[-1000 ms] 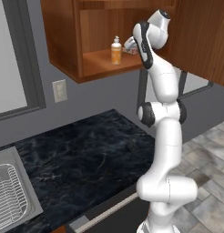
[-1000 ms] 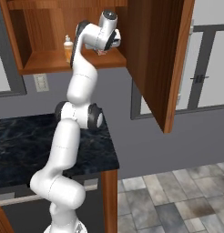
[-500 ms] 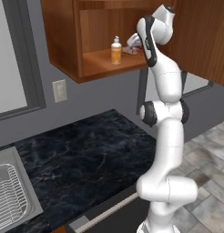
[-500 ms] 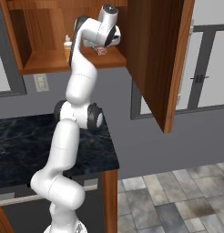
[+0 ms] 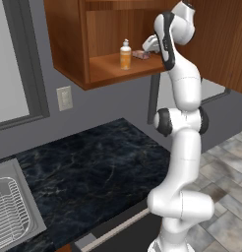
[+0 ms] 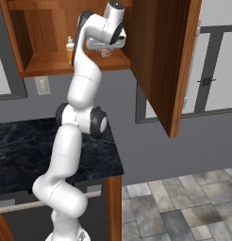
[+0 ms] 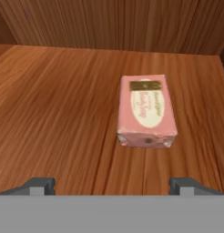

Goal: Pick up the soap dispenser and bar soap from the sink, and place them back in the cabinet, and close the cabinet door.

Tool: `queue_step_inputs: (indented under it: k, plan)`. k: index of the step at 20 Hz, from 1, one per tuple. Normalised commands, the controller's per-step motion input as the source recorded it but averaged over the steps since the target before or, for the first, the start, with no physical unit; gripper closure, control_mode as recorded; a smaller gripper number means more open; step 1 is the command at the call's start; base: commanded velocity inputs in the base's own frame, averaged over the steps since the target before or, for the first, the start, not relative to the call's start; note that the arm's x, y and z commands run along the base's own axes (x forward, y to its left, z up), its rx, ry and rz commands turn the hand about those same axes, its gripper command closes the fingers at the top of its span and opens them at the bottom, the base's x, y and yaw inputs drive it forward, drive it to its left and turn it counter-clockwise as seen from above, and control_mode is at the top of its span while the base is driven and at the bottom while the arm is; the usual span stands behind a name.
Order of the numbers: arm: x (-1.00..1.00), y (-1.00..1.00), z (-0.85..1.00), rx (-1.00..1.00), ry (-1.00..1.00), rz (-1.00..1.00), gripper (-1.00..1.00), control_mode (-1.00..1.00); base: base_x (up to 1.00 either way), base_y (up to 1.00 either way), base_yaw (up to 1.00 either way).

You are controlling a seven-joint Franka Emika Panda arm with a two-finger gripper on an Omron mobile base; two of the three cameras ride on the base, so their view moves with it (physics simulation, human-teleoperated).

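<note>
Sink [image 5: 24, 216] sits far left on the desk [image 5: 103, 172], nothing left to fetch there as far as I can see. Dispenser [image 5: 125, 54] stands on the cabinet [image 5: 69, 44] floor, soap [image 7: 146, 111] lies flat just right of it. Fingers [image 7: 111, 184] are spread wide, empty, soap apart from them. So both placed, I reckon. Next: back out of the cabinet, reach right for the door [image 6: 162, 61], which hangs open, and swing it shut.

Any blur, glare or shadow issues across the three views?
Hand view: bar soap label print is soft and unreadable, with a faint shadow at its near edge on the cabinet floor. Left base view: soap dispenser evenly lit, no glare. Right base view: cabinet door flat-shaded, no highlights.
</note>
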Motion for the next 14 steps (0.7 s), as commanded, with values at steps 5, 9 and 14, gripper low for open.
queue_step_inputs:
  k: [5,9,14]
  plan:
    - [-0.39,0.00,-0.58,0.00,-0.14,0.00,-1.00,-1.00,0.00,0.00,0.00]
    - [-0.43,0.00,-0.50,0.00,-0.20,0.00,-1.00,-1.00,0.00,0.00,0.00]
    - [-0.47,0.03,-0.39,-0.04,-0.31,0.00,-1.00,-1.00,0.00,0.00,0.00]
